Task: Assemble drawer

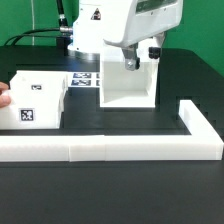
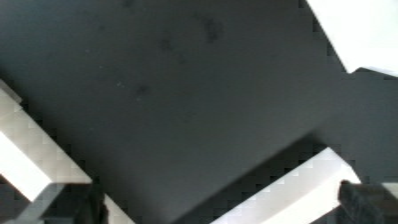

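Observation:
The drawer's tall white housing (image 1: 127, 85) stands at the middle of the table, its open side facing the front. My gripper (image 1: 131, 62) hangs over its top edge near the exterior view's right wall. In the wrist view the dark fingertips (image 2: 64, 206) stand far apart, and a white edge of the housing (image 2: 267, 195) runs slantwise between them without touching either. The gripper is open and holds nothing. A tagged white tray (image 1: 35, 102) lies at the exterior view's left. The second tray is out of view.
The long low white L-shaped border wall (image 1: 110, 149) runs along the front and up the exterior view's right. The marker board (image 1: 84, 79) lies behind the tray. A skin-coloured shape (image 1: 4, 99) touches the tray at the frame's left edge.

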